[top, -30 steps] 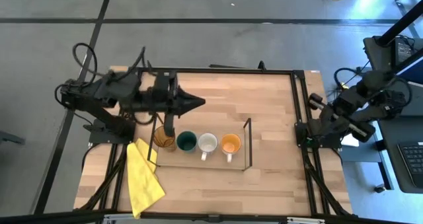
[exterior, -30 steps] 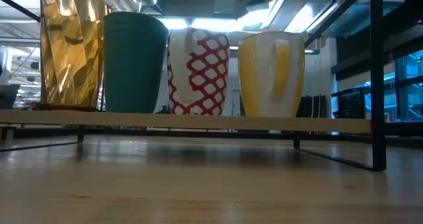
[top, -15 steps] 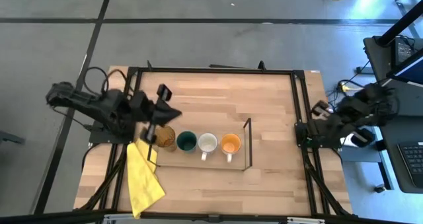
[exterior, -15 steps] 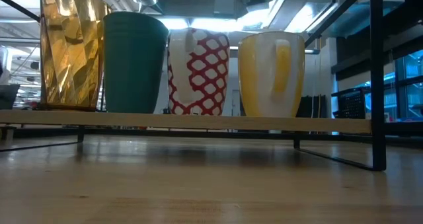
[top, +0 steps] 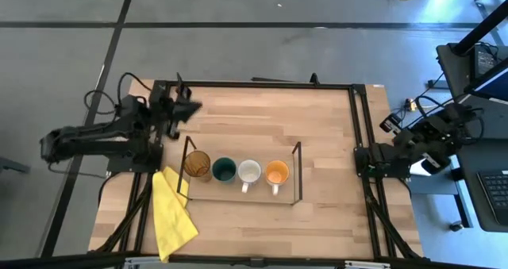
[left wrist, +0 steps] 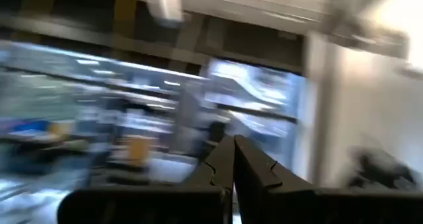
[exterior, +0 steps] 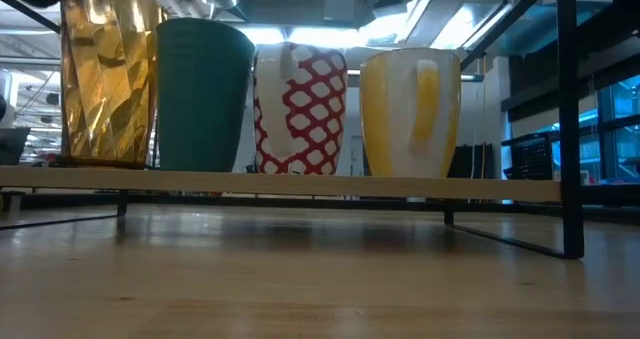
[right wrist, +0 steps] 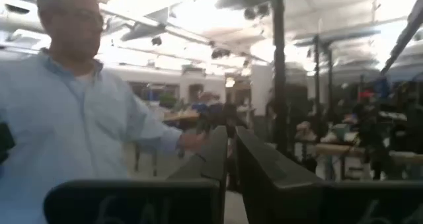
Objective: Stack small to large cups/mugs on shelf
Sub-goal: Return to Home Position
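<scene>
One amber tumbler (top: 197, 164), one green cup (top: 224, 170), one white mug (top: 249, 171) and one orange mug (top: 277, 172) stand in a row on the shelf (top: 238, 193); the left claw (top: 189, 107) and right claw (right wrist: 230, 133), both pressed together, flank the surface (top: 317, 110).

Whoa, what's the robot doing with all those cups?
Nothing is being held right now. Four cups stand in a row on the shelf: an amber tumbler, a green cup, a red-patterned mug and a yellow mug. The left hand is shut and empty over the far left corner of the table, away from the cups. The right hand is shut too, out past the table's right side.
</scene>
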